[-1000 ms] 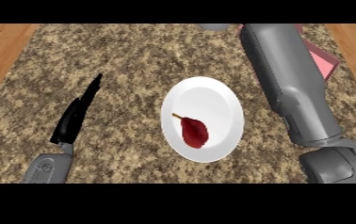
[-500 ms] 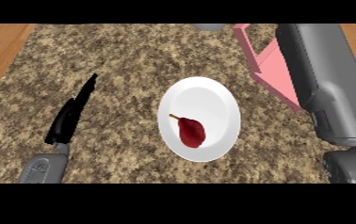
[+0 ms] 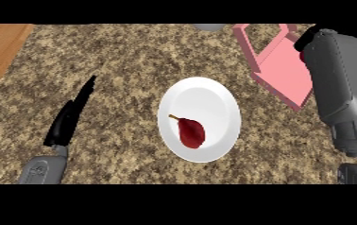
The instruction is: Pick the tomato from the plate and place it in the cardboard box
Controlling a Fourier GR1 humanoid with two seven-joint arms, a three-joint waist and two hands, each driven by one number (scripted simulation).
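Note:
A dark red tomato [image 3: 191, 132] with a short stem lies on the lower half of a white plate [image 3: 208, 101] in the middle of the counter. An open pink box [image 3: 279, 63] stands at the back right, beyond the plate. My left hand [image 3: 70, 119] rests at the left, well away from the plate, open with its fingers straight and pointing away from me. My right forearm [image 3: 335, 87] runs up the right edge beside the box. Only a black sliver of my right hand [image 3: 309, 37] shows at the forearm's far end, next to the box's right side.
The speckled stone counter [image 3: 125, 63] fills the view. A strip of wood [image 3: 10, 42] shows at the far left. A small grey object [image 3: 209, 27] sits at the back edge, left of the box.
My right forearm has swung from over the plate's right side out to the right edge, uncovering the pink box. The tomato, the plate and my left hand have stayed put.

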